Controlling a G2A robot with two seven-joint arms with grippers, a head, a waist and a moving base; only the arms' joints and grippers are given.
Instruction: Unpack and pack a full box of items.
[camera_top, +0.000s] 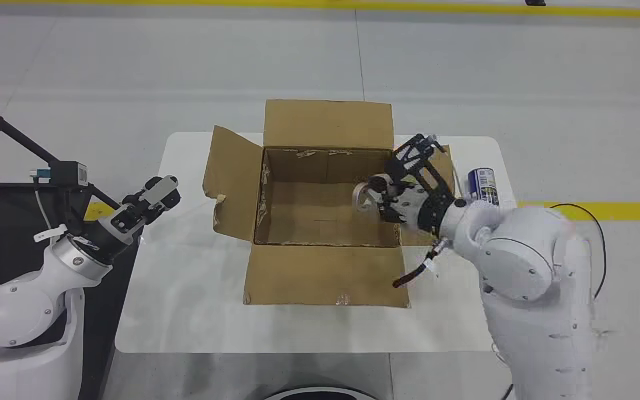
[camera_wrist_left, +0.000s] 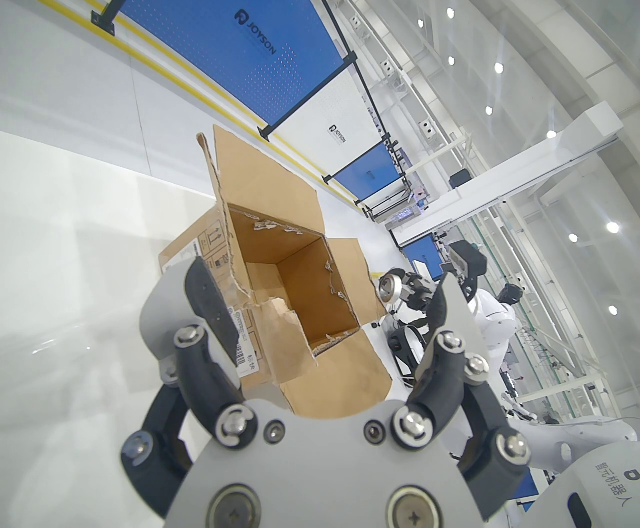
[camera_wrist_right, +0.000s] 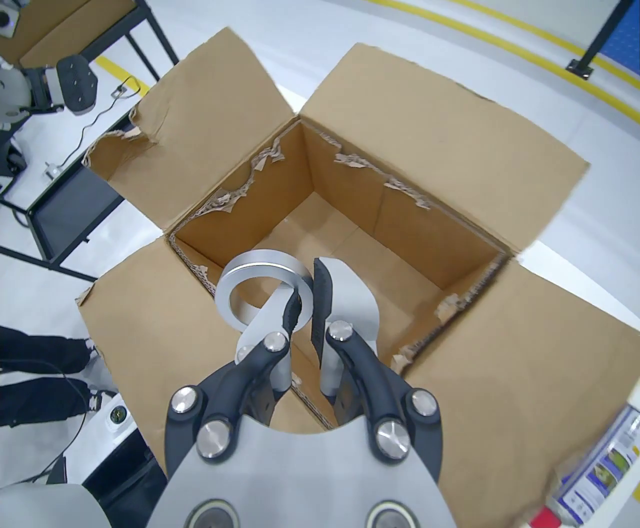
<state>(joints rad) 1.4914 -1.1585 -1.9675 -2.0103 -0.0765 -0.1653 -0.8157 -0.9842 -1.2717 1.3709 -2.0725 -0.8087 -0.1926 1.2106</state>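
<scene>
- Your right gripper (camera_wrist_right: 306, 295) is pinching a silver ring (camera_wrist_right: 260, 265) by its rim. One finger goes through the hole and the other presses from outside, so the ring should not slip.
- The ring hangs over the open cardboard box (camera_top: 322, 200), just inside the wall on the box's 3 o'clock side. I think it is held there because it is going in or coming out. I cannot tell which.
- The box flaps are folded outward, which keeps the way in wide open.
- Your left gripper (camera_wrist_left: 322, 287) has its fingers spread wide, with nothing in them. It sits at the box's 9 o'clock, well apart from it and pointing at it. My guess is that this keeps it out of the way.
- A blue and white can (camera_top: 482, 185) is on the table (camera_top: 180, 300), at the box's 3 o'clock, near the flap.
- The table is white and smooth.
- The floor around it is pale grey with yellow lines, and a black cart (camera_top: 20, 200) stands at the table's 9 o'clock.
</scene>
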